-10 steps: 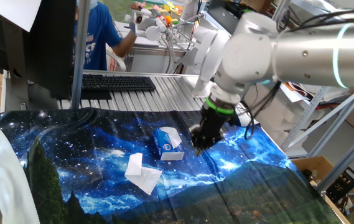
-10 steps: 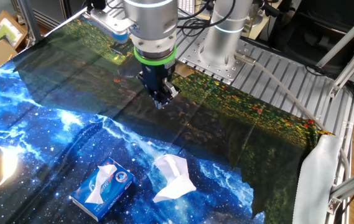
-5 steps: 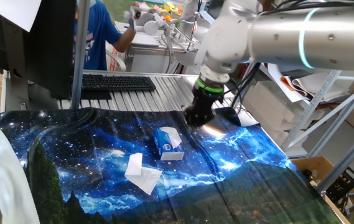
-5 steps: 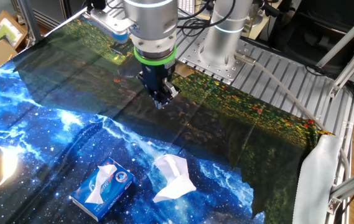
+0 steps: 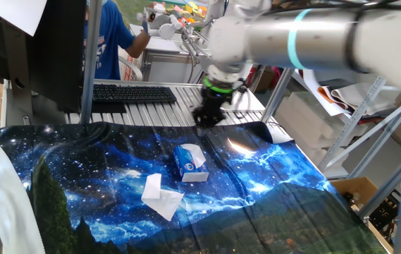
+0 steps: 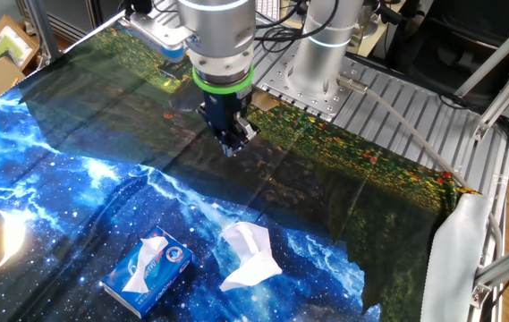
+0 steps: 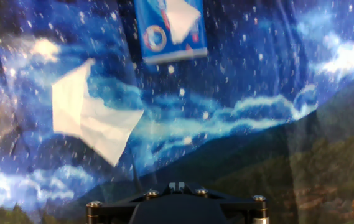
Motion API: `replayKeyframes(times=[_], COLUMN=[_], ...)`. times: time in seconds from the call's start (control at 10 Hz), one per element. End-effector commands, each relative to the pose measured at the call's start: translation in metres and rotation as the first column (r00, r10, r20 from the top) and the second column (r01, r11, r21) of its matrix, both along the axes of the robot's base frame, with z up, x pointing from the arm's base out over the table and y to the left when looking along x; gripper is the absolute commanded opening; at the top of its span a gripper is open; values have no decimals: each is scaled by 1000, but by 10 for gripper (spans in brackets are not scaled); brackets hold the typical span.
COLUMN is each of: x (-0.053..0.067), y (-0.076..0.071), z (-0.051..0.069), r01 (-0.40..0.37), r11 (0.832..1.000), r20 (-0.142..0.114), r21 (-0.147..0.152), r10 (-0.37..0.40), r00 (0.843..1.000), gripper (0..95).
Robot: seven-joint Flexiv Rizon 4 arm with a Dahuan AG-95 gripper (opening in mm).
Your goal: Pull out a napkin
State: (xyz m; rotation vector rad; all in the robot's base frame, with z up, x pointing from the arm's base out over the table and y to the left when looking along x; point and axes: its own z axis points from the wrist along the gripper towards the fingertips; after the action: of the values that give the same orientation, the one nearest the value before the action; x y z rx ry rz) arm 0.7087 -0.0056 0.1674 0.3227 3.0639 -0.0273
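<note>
The napkin [image 5: 161, 195] lies loose and creased on the starry blue cloth, just in front of the small blue-and-white tissue box [image 5: 189, 162]. It also shows in the other fixed view [image 6: 250, 258] and in the hand view [image 7: 89, 118]. A smoother white tissue with a pointed corner [image 7: 183, 15] sticks out of the box [image 7: 158, 37]. My gripper [image 5: 206, 116] hangs above the cloth's far edge, behind the box and well apart from it. Its jaws stand together and hold nothing [image 7: 177, 185].
The starry cloth [image 5: 278, 183] covers the table. A black keyboard [image 5: 133, 93] lies on the metal slats behind it. A person in blue [image 5: 108, 42] stands at the back left. A grey pole [image 5: 91, 63] rises at the cloth's back left.
In one fixed view my arm has swung from right of the box back and left to the cloth's far edge. The napkin and the box have not moved.
</note>
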Motion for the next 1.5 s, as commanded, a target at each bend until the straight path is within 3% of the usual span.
replayKeyframes(times=[0.1,0.9,1.4,1.5], x=[2,2,1,0], y=[0,-2,-3,-3], z=[-1,-1,5,7], r01=[-20,-19,-35,-33], r11=[1000,1000,999,999], r20=[9,15,-6,-33], r21=[-6,-14,4,13], r10=[20,20,35,33], r00=[1000,1000,999,999], gripper=[0,0,0,0])
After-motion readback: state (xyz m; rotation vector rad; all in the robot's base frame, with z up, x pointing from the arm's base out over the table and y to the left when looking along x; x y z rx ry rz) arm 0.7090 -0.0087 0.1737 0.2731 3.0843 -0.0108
